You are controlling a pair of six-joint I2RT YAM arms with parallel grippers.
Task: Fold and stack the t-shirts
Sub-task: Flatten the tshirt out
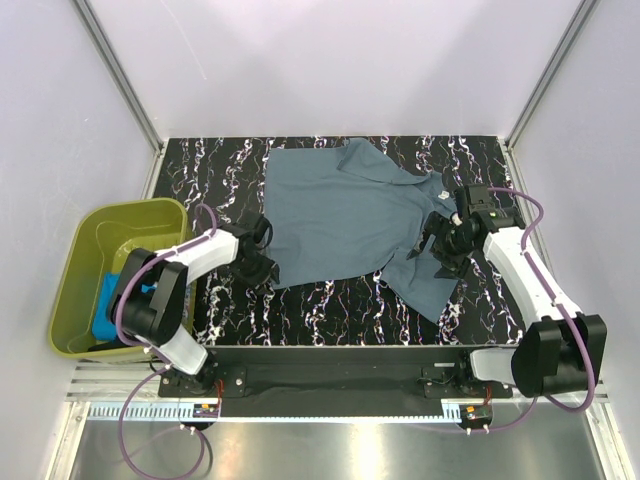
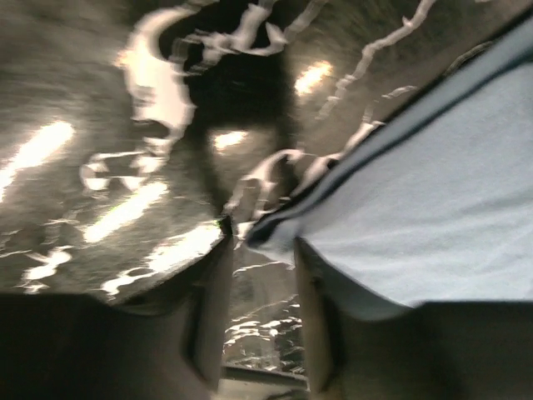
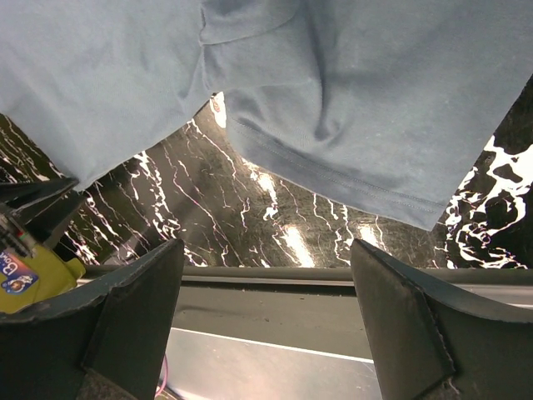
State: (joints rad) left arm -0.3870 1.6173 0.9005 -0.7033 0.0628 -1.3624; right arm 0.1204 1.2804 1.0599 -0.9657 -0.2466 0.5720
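Slate grey-blue t-shirt point(image 1: 350, 215) lay spread on the counter point(image 1: 320, 310), long axis running left to right.
Your left jaws sat at its near-left hem corner, grip unclear. Your right jaws gaped empty beside the right-hand sleeve.

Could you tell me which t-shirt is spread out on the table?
The grey-blue t-shirt; the turquoise one is bunched in the green tub.

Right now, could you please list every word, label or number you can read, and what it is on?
"B": blue sticker on a yellow-green surface; the rest is blurred and cut off.
White tag on the grey-blue t-shirt: too small to read.
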